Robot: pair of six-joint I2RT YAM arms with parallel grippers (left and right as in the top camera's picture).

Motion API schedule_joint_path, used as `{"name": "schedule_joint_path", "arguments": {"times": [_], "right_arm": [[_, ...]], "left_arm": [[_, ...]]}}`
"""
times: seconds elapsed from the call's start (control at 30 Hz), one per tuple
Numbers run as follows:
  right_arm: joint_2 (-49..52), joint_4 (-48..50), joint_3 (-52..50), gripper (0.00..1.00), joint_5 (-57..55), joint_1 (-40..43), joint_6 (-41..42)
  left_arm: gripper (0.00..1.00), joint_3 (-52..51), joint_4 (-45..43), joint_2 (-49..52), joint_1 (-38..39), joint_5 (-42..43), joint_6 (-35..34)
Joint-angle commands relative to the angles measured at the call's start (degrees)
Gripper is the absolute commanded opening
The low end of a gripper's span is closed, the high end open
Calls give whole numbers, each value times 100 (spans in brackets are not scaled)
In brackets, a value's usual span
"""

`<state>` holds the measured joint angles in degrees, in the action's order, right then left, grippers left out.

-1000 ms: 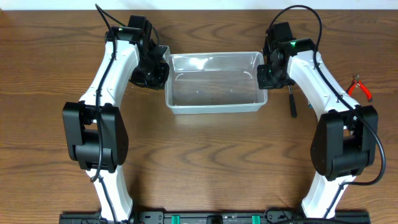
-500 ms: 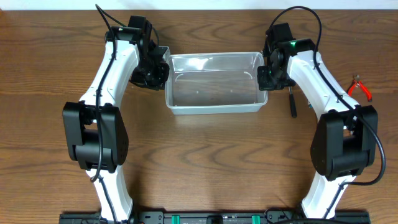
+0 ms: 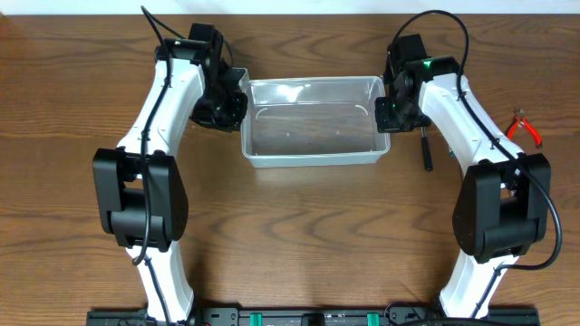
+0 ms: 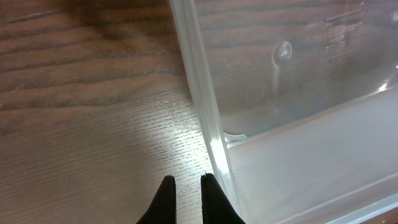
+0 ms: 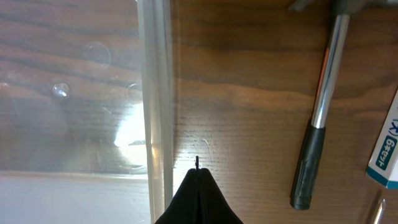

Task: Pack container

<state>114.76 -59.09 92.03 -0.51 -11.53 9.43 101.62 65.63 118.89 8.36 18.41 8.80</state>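
Note:
The container (image 3: 313, 122), a clear rectangular tub with nothing in it, stands at the back middle of the table. My left gripper (image 3: 228, 107) sits just outside its left end. In the left wrist view the two black fingers (image 4: 186, 180) stand close together with only a slit of bare wood between them, right beside the tub's rim (image 4: 199, 93). My right gripper (image 3: 390, 109) is at the tub's right end. Seen from the right wrist, its fingers (image 5: 198, 169) are pressed together over the table, just outside the rim (image 5: 155, 93). Neither gripper holds anything.
A tool with a chrome shaft and black handle (image 5: 314, 130) lies right of the tub, also seen from overhead (image 3: 426, 149). A blue-and-white box (image 5: 385, 152) lies beside it. Red-handled pliers (image 3: 524, 127) lie at the far right.

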Motion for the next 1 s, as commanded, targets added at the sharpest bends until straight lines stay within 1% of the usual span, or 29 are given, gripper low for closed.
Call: {"name": "schedule_joint_path", "arguments": {"times": [0.0, 0.3, 0.43, 0.97], "right_arm": [[42, -48, -37, 1, 466, -136, -7], [20, -98, -37, 1, 435, -256, 22], [-13, -184, -37, 1, 181, -260, 170], [-645, -236, -37, 1, 177, -280, 170]], "left_arm": [[6, -26, -7, 105, 299, 343, -26], [6, -26, -39, 105, 389, 343, -26], [5, -26, -37, 105, 389, 343, -26], [6, -26, -37, 105, 389, 343, 57]]}}
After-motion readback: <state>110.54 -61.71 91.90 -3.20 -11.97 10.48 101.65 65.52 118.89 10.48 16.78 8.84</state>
